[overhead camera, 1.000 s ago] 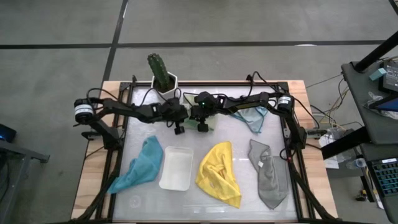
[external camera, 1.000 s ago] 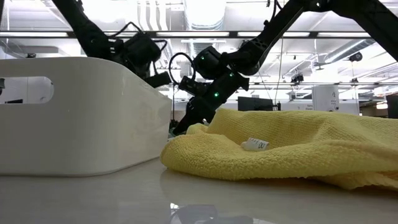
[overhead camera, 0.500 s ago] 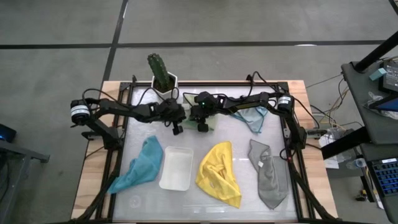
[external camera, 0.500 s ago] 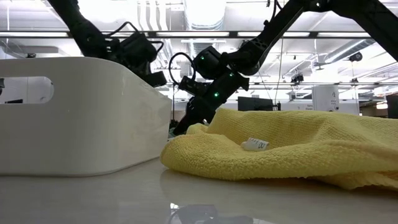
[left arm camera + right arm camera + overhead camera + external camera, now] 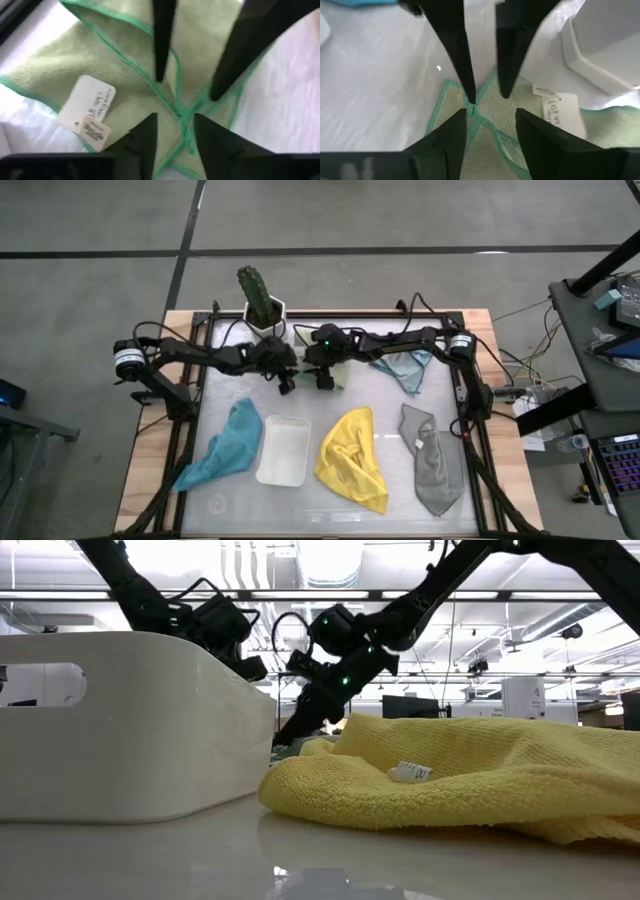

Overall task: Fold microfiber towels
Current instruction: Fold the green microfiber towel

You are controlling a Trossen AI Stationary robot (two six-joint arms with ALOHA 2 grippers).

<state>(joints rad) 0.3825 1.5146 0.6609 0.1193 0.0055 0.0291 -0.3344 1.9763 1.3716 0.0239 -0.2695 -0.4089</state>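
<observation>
Pale green towel [image 5: 125, 75]: flat under both grippers, edge between their fingertips
Left gripper [image 5: 172, 127]: fingers apart, tips at the green hem
Right gripper [image 5: 490, 120]: fingers apart, facing the left's
Yellow towel [image 5: 352, 457]: well apart

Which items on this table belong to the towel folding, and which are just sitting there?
Part of the job:
pale green microfiber towel, under both grippers
light blue microfiber towel
yellow microfiber towel
grey microfiber towel
teal microfiber towel

Just lying about:
white rectangular plastic tray
green cactus in a white pot
</observation>
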